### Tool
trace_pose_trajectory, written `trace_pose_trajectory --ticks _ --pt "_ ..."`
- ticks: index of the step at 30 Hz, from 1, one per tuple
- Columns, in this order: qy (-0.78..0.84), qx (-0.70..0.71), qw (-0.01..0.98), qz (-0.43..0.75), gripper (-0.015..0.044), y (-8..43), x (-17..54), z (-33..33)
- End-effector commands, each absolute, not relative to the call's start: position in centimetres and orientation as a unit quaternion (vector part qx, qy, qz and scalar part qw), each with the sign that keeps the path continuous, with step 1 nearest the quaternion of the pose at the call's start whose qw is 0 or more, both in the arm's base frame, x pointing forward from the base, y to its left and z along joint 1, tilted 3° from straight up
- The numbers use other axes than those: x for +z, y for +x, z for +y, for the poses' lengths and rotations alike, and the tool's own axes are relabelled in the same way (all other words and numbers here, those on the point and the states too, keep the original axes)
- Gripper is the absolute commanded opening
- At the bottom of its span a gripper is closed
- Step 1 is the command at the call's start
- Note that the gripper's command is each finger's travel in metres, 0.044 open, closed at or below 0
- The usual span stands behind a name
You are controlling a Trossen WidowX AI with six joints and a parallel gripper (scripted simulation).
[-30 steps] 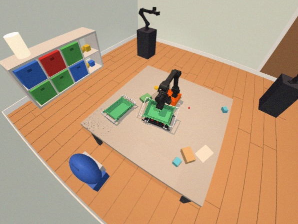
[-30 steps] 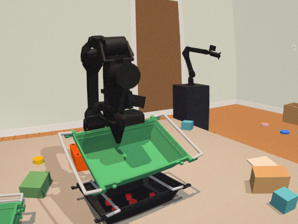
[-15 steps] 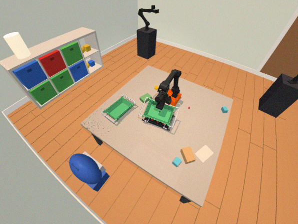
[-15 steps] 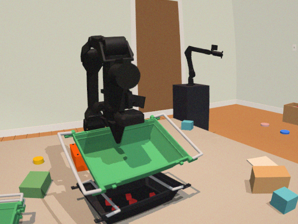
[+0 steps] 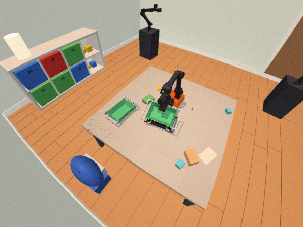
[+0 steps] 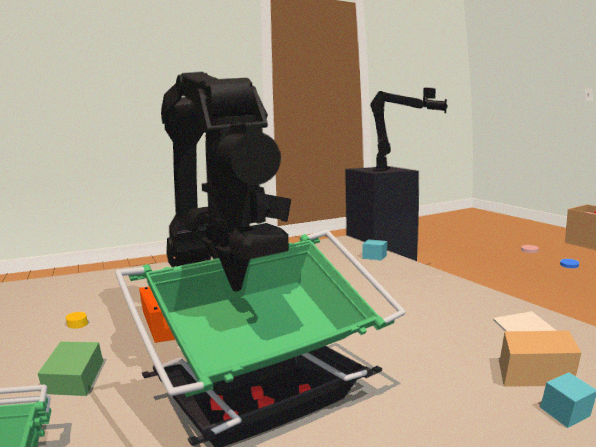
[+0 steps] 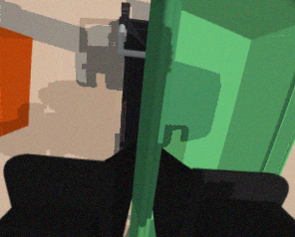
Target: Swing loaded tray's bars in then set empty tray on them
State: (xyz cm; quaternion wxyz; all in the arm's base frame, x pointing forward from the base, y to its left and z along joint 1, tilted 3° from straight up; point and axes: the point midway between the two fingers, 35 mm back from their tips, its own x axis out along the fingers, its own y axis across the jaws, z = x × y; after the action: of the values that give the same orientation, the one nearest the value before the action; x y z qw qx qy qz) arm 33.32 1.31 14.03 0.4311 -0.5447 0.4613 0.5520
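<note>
Above the black tray of small red blocks, the green tray hangs tilted, its far wall held high and its near side low. The gripper is clamped on that far wall, one finger inside the tray and one outside. Two white bars of the black tray appear to lie in across its top, one toward each end, so that part of the job looks done. Left to do, as I judge it: bring the green tray down level on both bars, then let go. Whether its low edge touches anything yet, I cannot tell.

Counting outward: one loaded tray, at least five red blocks showing, one tray in the grip, and one more green tray standing apart on the table. Farther off are two teal cubes, one orange block, one green block and one yellow disc.
</note>
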Motion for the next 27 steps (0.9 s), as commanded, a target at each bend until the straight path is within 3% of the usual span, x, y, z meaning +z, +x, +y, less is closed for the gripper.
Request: trace_pose_trajectory --ticks 1,27 --pt "-0.55 0.546 0.437 0.456 0.0 33.6 13.9 1.3" --pt "-0.55 0.546 0.437 0.457 0.0 33.2 10.3 1.2"
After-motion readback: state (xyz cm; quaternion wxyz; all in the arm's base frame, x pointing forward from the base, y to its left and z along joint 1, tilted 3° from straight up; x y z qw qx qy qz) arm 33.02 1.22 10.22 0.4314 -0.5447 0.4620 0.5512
